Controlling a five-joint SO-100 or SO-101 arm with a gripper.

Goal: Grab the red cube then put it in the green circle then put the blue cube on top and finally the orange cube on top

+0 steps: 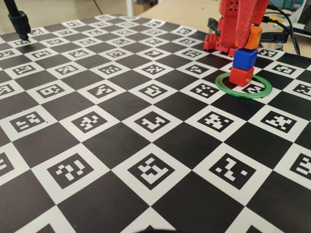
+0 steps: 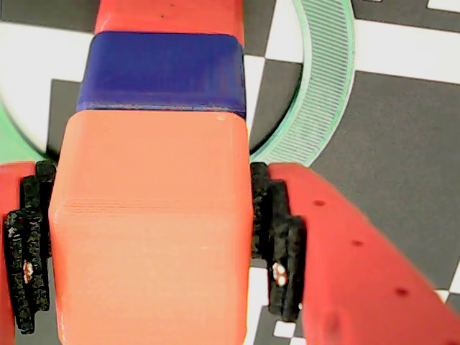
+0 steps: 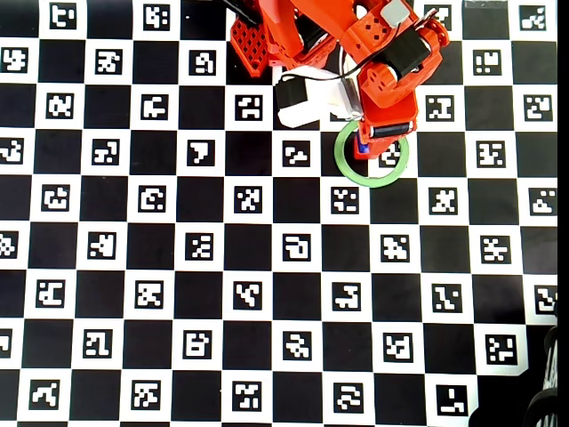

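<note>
In the fixed view the red cube (image 1: 241,76) sits inside the green circle (image 1: 218,82), toward its far side. The blue cube (image 1: 245,58) stands on it. The orange cube (image 1: 253,38) is directly on top of the blue cube; I cannot tell whether it rests there or hangs just above. My gripper (image 1: 249,42) comes down from above and is shut on the orange cube. In the wrist view the black pads (image 2: 277,237) press both sides of the orange cube (image 2: 151,230), with the blue cube (image 2: 162,70), red cube (image 2: 169,14) and green circle (image 2: 323,79) beyond. In the overhead view the arm hides most of the stack inside the green circle (image 3: 372,185).
The board is a black-and-white checkerboard with printed markers (image 1: 150,121). The red arm base (image 1: 218,41) stands just behind the ring. A black stand (image 1: 19,24) is at the far left corner. Cables and a wooden table lie beyond the board's far right edge.
</note>
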